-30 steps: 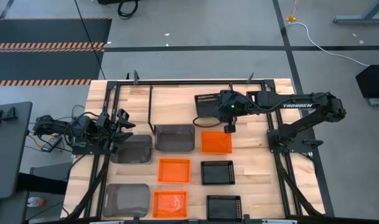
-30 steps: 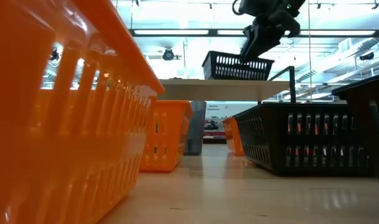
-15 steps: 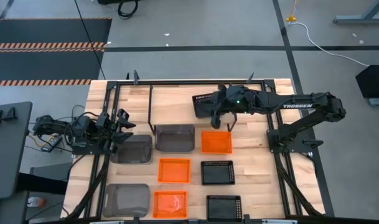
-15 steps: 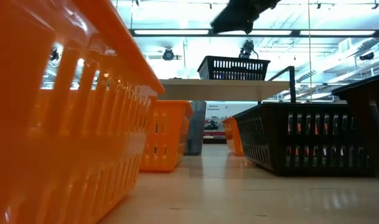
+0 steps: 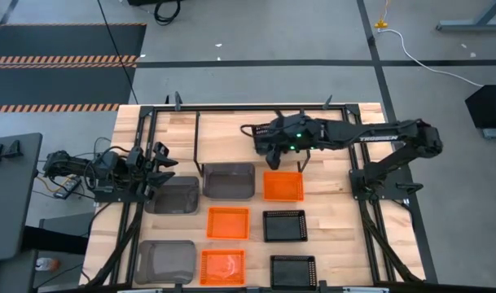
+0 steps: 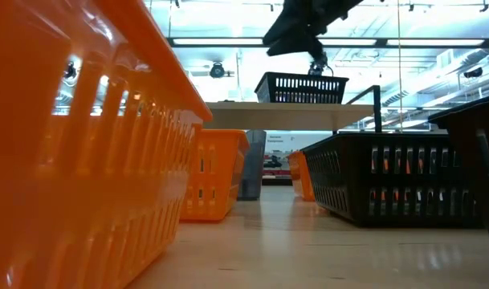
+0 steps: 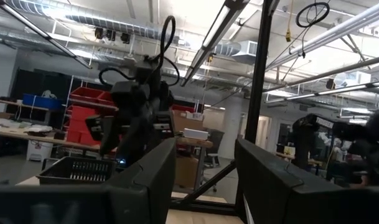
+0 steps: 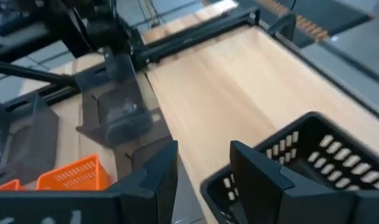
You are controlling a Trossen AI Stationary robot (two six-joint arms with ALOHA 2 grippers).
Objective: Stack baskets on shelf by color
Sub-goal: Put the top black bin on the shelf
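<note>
Shelf load: one black mesh basket [image 6: 301, 87] sits upright on the shelf [image 6: 288, 115] board, toward its right end, with nothing else up there that I can see.
Right pincer [image 5: 264, 145]: spread apart and gripping nothing, hovering above the shelf just beside that basket.
Left pincer [image 5: 162, 167]: fingers apart and unloaded, parked at the bench's left edge by a grey basket [image 5: 173, 195].
Still on the bench [image 5: 329, 244]: three grey baskets, three orange baskets [image 5: 228, 222] and two black mesh baskets [image 5: 284, 225], lying apart in loose rows.
Progress: I judge this barely begun; one of nine placed, no stack formed yet.
Left to do: eight baskets to lift and nest by color.
</note>
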